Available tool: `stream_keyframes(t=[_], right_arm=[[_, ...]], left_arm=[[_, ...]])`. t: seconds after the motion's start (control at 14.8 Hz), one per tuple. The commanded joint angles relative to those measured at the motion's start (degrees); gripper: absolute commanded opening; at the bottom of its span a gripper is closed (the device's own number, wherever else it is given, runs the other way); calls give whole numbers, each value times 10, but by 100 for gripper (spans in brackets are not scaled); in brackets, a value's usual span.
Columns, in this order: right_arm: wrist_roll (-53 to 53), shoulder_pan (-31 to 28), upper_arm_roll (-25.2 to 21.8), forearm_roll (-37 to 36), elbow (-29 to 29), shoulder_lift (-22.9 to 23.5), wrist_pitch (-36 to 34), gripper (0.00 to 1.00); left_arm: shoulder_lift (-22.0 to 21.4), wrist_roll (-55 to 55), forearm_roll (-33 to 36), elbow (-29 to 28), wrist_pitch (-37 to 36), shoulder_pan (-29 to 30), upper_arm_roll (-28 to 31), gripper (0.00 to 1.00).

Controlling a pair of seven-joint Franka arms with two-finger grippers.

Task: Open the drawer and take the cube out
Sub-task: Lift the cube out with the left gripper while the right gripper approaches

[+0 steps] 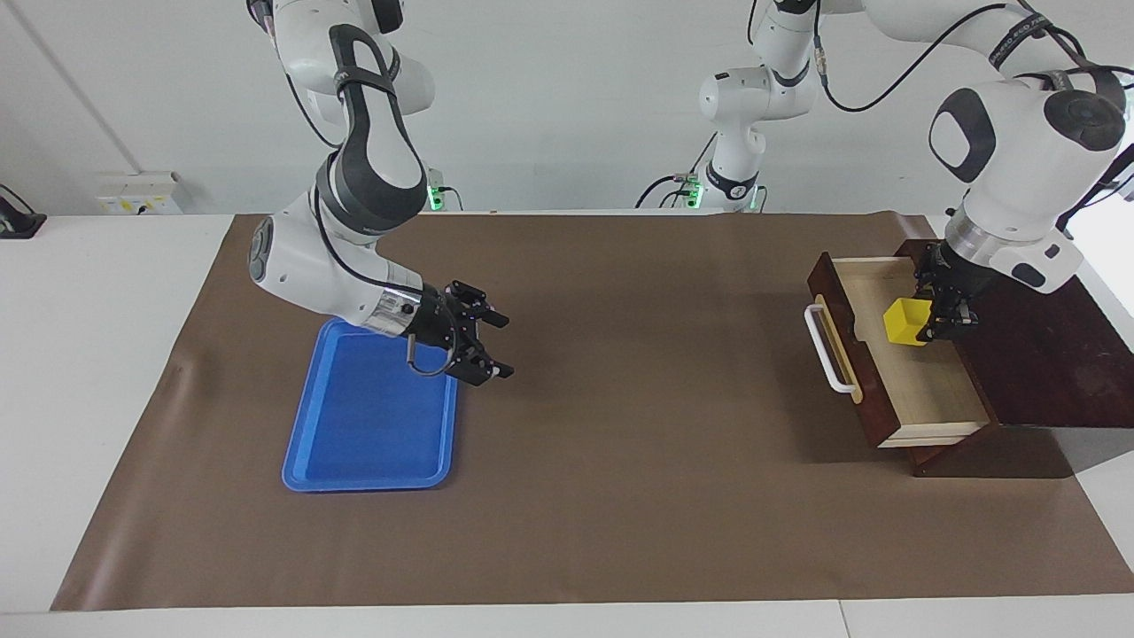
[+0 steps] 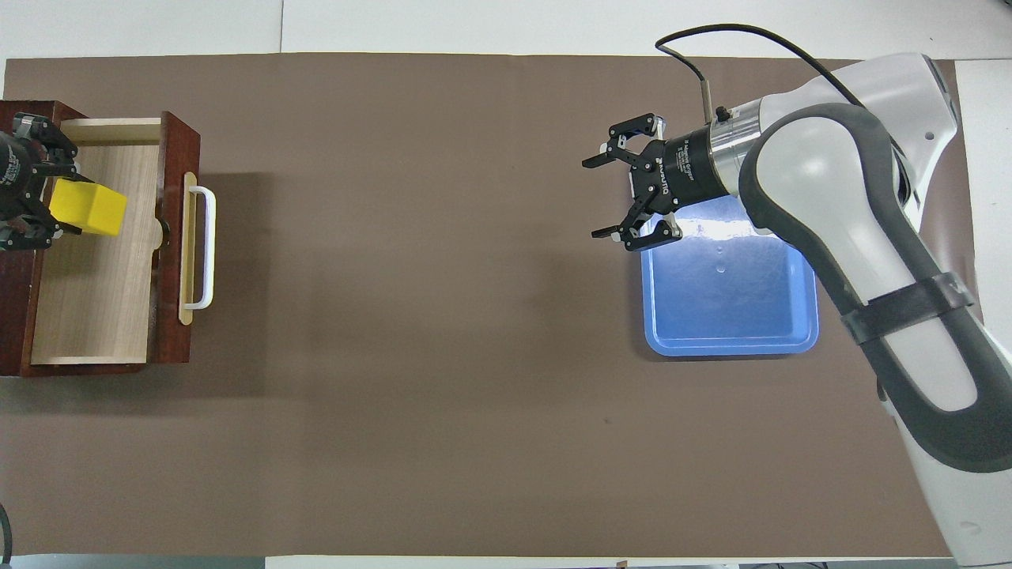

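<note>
A: While the drawer (image 1: 895, 354) stands pulled out of its dark wooden box (image 1: 1045, 346) at the left arm's end of the desk (image 1: 620, 496), what is listed for it?

B: Item one: dark reddish front, white bar handle (image 1: 824, 350) on a tan strip, pale wood interior, nothing lying on the floor of it that I can see.

A: And the cube (image 1: 905, 321)?

B: Item two: small yellow block, raised over the drawer's interior, clear of the drawer floor. It sits between the fingers of the left end effector (image 1: 946, 312), which is clamped on it. In the overhead view the cube (image 2: 87, 209) shows over the part of the drawer next to the box, with the left end effector (image 2: 32, 194) at the frame's edge.

A: How is the cube seated in the grip?

B: It looks slightly tilted, though the fingers hide part of it, so I would not swear to it.

A: The right end effector (image 1: 492, 346)?

B: Item three: fingers apart, holding nothing, hanging over the brown mat beside the tray's corner farthest from the robots. The right arm waits there.

A: Anything else?

B: Item four: flat blue tray (image 1: 368, 416), toward the right arm's end of the desk, on the brown mat (image 1: 620, 425).
</note>
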Motion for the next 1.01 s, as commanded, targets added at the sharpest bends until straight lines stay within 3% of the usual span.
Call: stream_keyframes(t=[0.0, 0.34, 0.94], right_arm=[[-15, -11, 1, 4, 5, 3, -13, 93], [-30, -8, 1, 0, 14, 2, -24, 92], [41, 38, 0, 0, 108, 53, -15, 88]], left_arm=[[18, -62, -4, 35, -55, -49, 4, 0], [17, -252, -19, 41, -77, -125, 3, 0], [12, -517, -49, 36, -9, -277, 3, 0]])
